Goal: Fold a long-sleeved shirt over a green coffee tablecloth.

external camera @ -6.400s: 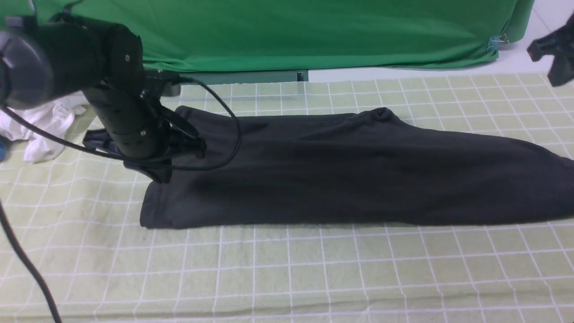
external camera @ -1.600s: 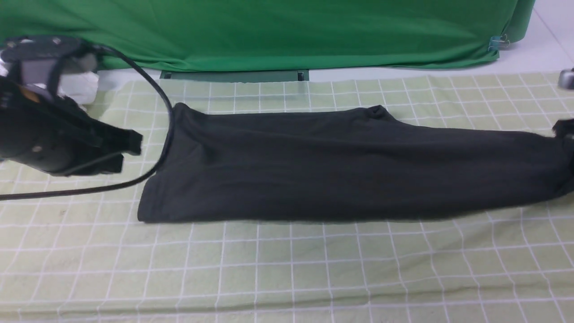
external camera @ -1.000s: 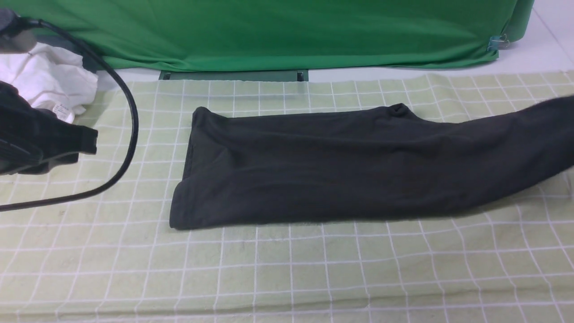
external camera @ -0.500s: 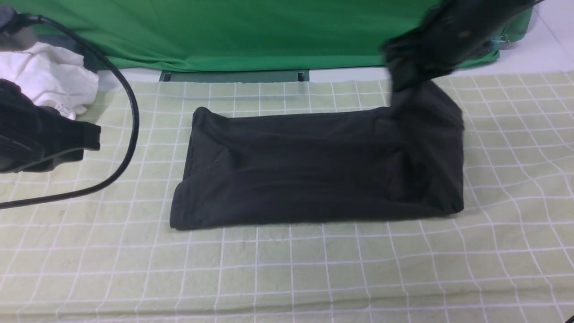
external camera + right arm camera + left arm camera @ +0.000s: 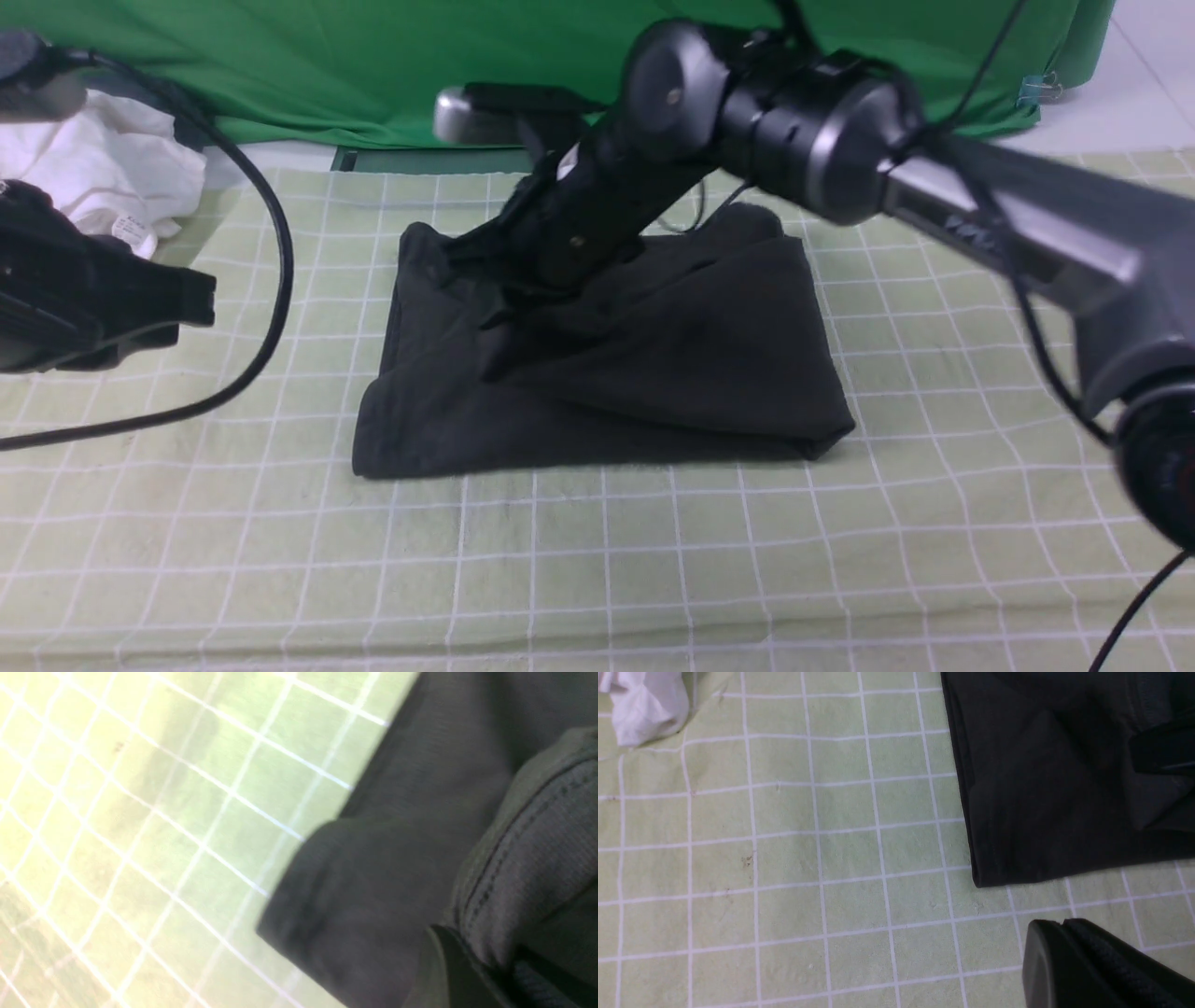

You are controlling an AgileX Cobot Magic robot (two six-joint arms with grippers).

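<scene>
Shirt [image 5: 672, 364] hem pinched in right claw [image 5: 495, 970]; left claw [image 5: 191, 313] closed, empty, off to its left.

1. The shirt [image 5: 402, 826] pinched in the right gripper [image 5: 502, 970] is matt black knit cloth, finely ribbed, with a stitched hem.
2. The tablecloth [image 5: 794, 858] below the left gripper [image 5: 1064, 933] is matt pale-green cloth, slightly rough and faintly stained.
3. The left gripper is matt black, with a finely ribbed face.
4. The right arm [image 5: 822, 121] has a glossy black casing and a brushed grey metal link.

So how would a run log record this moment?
right gripper: shut on long-sleeved shirt | left gripper: shut, empty | green coffee tablecloth: underneath
</scene>
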